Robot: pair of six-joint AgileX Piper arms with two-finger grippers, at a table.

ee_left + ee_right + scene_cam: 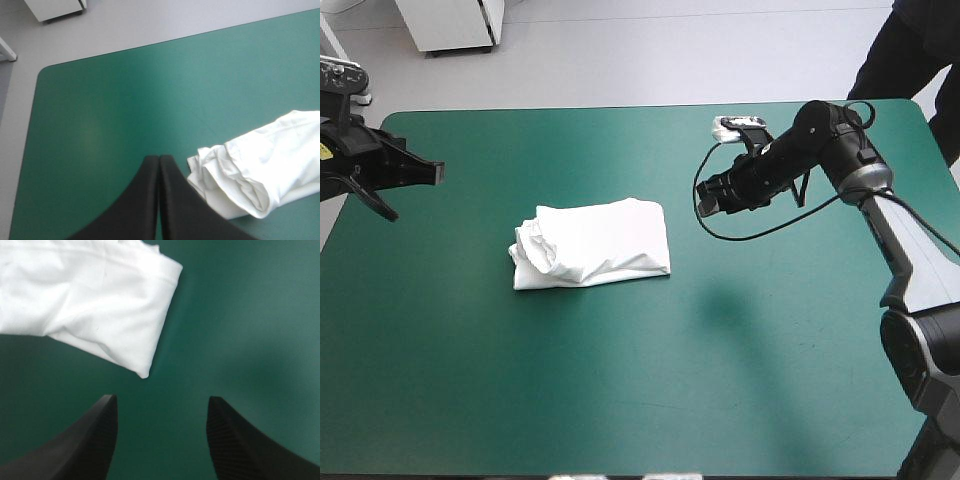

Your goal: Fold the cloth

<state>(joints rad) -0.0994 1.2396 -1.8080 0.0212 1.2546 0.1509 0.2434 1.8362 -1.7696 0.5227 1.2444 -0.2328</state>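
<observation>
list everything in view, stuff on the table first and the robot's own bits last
T-shirt: one, white, a folded bundle lying near the table's middle, a little toward its left side, touched by neither tool
table: one, teal-green cover, fills most of the high view
left tool: one, black, shut and empty, raised over the table's left side, the T-shirt ahead of it and off to one side
right tool: one, black, open and empty, over the table on the T-shirt's right, a corner of the bundle just ahead of it
</observation>
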